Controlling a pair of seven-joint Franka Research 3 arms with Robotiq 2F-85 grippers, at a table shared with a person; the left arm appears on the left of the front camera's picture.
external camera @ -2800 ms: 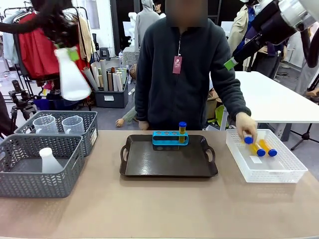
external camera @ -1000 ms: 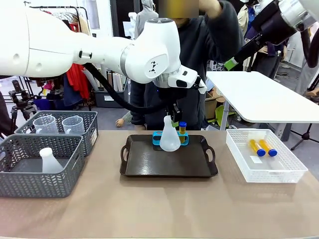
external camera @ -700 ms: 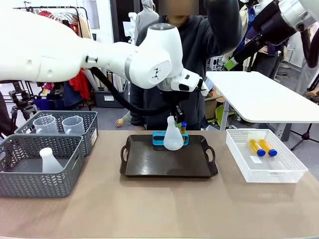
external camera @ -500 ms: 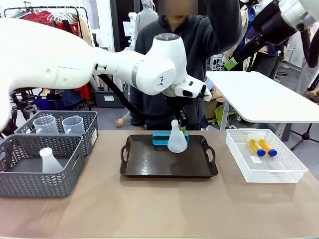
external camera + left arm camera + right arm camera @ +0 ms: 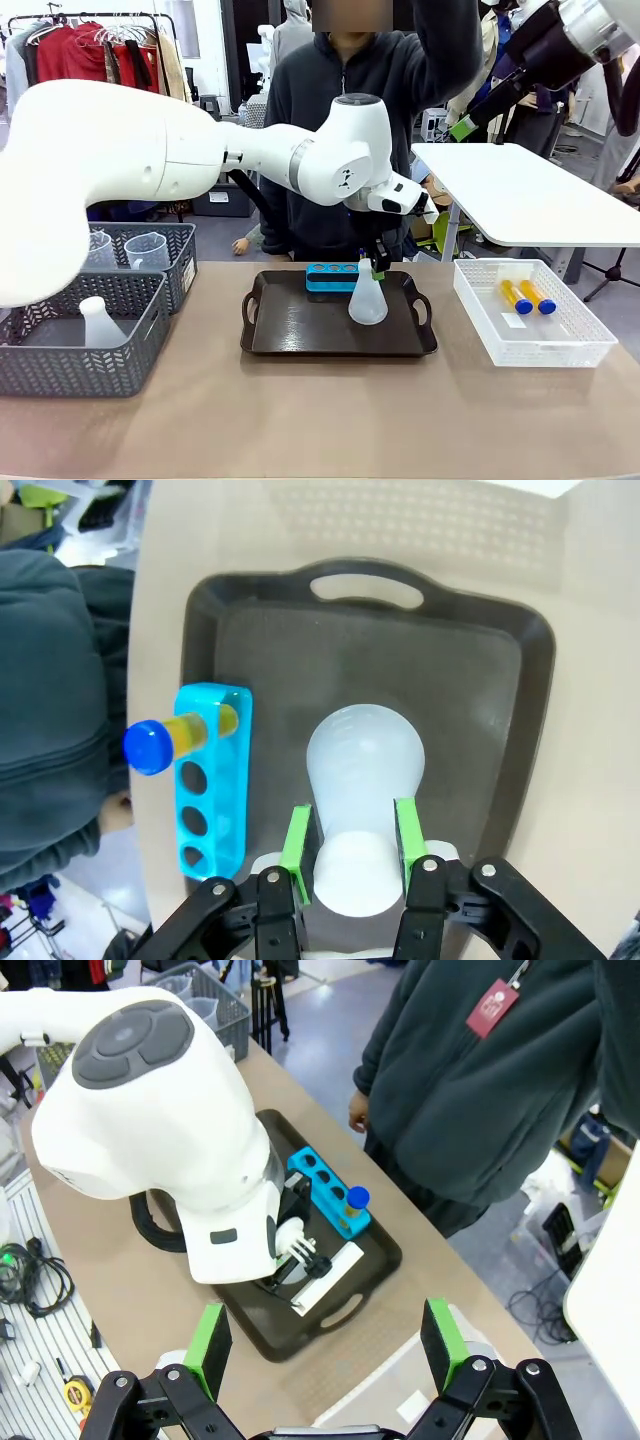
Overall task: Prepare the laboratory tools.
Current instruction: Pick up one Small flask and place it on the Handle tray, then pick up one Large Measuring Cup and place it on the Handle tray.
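Left wrist view: gripping neck of conical flask (image 5: 365,760) w/ left pincer (image 5: 352,842), one green pad each side, jaws part-closed on it. Straight below pincer, flask's wide base over mid-floor of black tray (image 5: 365,580); resting on floor or just above, can't tell. Bare tray floor all round base. Far rim w/ handle cut-out well clear ahead of pincer; side rim nearer on its right, tan tabletop (image 5: 590,780) past that. Left of pincer, close to flask but apart: blue tube rack (image 5: 210,790) along tray's edge, one amber tube (image 5: 165,740) w/ blue cap in end hole, three other holes dark.

Flask itself: translucent white, frosted, narrow neck widening to broad base, upright.

Front view: pincer pointing down over tray's right half. Well apart to pincer's right, white basket (image 5: 530,357) near tabletop's edge, two amber tubes (image 5: 516,298) w/ blue caps lying side by side inside. Open tabletop between tray & basket, also along near edge. Far to pincer's left, grey baskets (image 5: 80,375): near one w/ second flask (image 5: 98,322), far one w/ clear beakers (image 5: 148,250). Beyond tray, person (image 5: 410,75) at far side, one arm raised.

Right wrist view: right pincer (image 5: 325,1345) spread wide, nothing between pads, high over tabletop, well clear of tray.
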